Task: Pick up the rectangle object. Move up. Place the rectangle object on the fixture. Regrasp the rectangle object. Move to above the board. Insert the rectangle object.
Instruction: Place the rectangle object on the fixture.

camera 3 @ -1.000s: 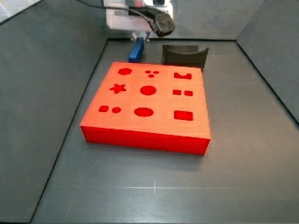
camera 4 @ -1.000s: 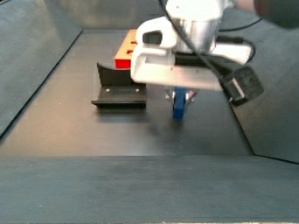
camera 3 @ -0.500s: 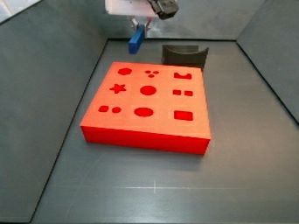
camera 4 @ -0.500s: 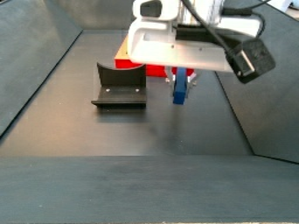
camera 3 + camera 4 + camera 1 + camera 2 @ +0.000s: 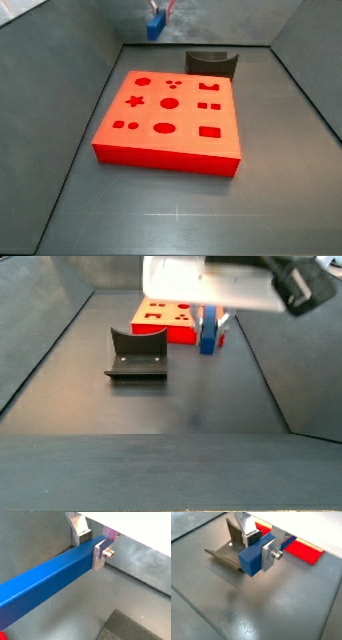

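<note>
While its silver fingers (image 5: pixel 99 553) press on both flat sides of the blue rectangle object (image 5: pixel 47 577), the claw (image 5: pixel 258 543) hangs high over the table (image 5: pixel 201 406), grasping the bar clear of the floor. In a side view the bar (image 5: pixel 210 331) dangles below the claw (image 5: pixel 214 314), beside the fixture (image 5: pixel 136 354) and apart from it. Behind both lies the orange-red board (image 5: pixel 171 314); the other fixed camera shows its shaped holes (image 5: pixel 170 103) facing up.

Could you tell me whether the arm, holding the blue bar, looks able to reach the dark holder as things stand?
Probably yes: the tool grips the blue bar raised above the floor, and nothing stands over the holder.
</note>
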